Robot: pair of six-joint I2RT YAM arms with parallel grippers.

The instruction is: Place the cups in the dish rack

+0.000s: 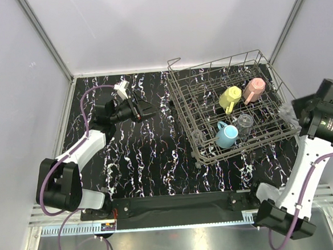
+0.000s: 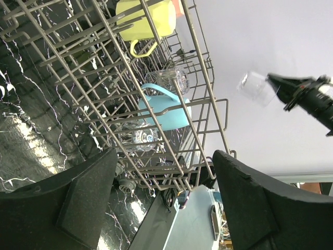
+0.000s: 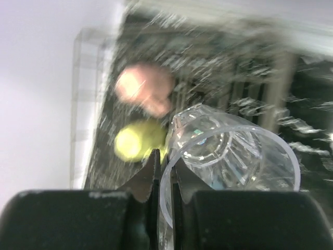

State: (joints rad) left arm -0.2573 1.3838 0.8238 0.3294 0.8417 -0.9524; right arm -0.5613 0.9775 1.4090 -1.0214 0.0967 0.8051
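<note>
Right gripper (image 3: 164, 165) has its jaws drawn narrow and pinches the rim wall of a clear glass (image 3: 234, 156), with one finger inside the mouth and the other outside. The mouth of the held glass faces back toward the wrist and its base points away from the fingertips. Beyond that base lies the dish rack (image 1: 208, 64), blurred in the right wrist view.

Left gripper (image 2: 166, 156) has its jaws set wide with nothing between them. The rack stands ahead of its fingertips, apart from them. A light blue mug (image 2: 164, 112) sits in the rack straight ahead. A second clear glass (image 2: 143, 136) is nearer the fingers, and a yellow mug (image 2: 143, 18) is farther off. A pink mug (image 1: 254, 90) sits beside the yellow one. The held glass hangs above the rack's end, on the side away from the left gripper.
</note>
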